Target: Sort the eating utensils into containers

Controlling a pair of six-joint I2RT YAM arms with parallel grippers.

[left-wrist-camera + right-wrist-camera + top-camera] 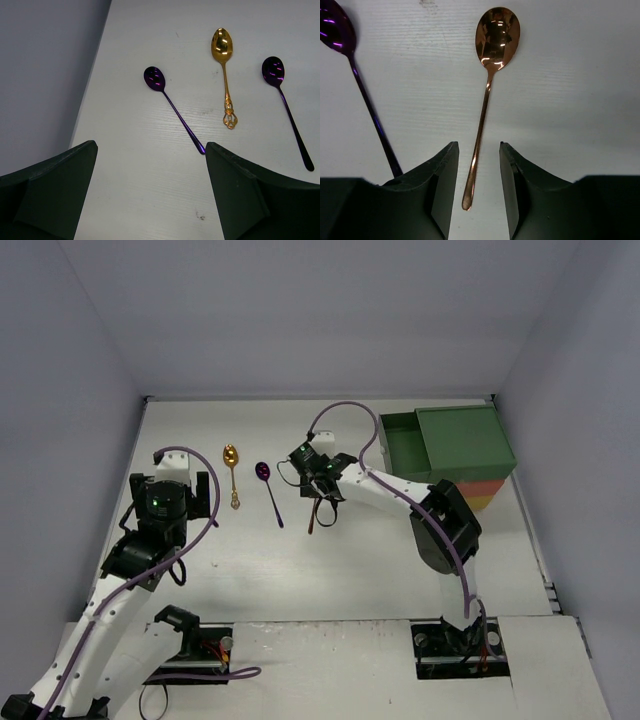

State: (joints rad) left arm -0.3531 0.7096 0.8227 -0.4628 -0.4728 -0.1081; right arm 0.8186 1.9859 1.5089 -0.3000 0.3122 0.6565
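Now, the right gripper [477, 150] is down low over the table [350, 570], jaws narrowed but touching nothing. The copper spoon [490, 95] lies flat with its handle running straight up the gap, a sliver of white table showing on either side. Nothing grasped there yet. The bowl points away from the wrist and the handle tip sits between the fingers [440, 190].

Closest neighbour is a purple spoon [365, 100], off to one side. It's angled so its handle end slips out of sight behind one finger in the wrist view. From above, though, it lies clearly apart from the copper one. Next along is a gold spoon [232, 478] with a fancy open-work handle end, roughly parallel to the purple one, no touching.

Over to the left gripper [150, 147]: jaws spread wide, empty, hanging above bare table. Ahead of it a second purple spoon [172, 107] lies on a slant, its handle tip just in front of one finger. The left arm hides this one from the overhead camera.

Then the containers [465, 445], at the far right corner, well apart from all four spoons. The green box is on top, part open with its dark inside showing on the left side. Slivers of red-orange and yellow peek out below. The right arm has its elbow just in front of the stack, and a purple cable [345, 407] loops above the wrist.
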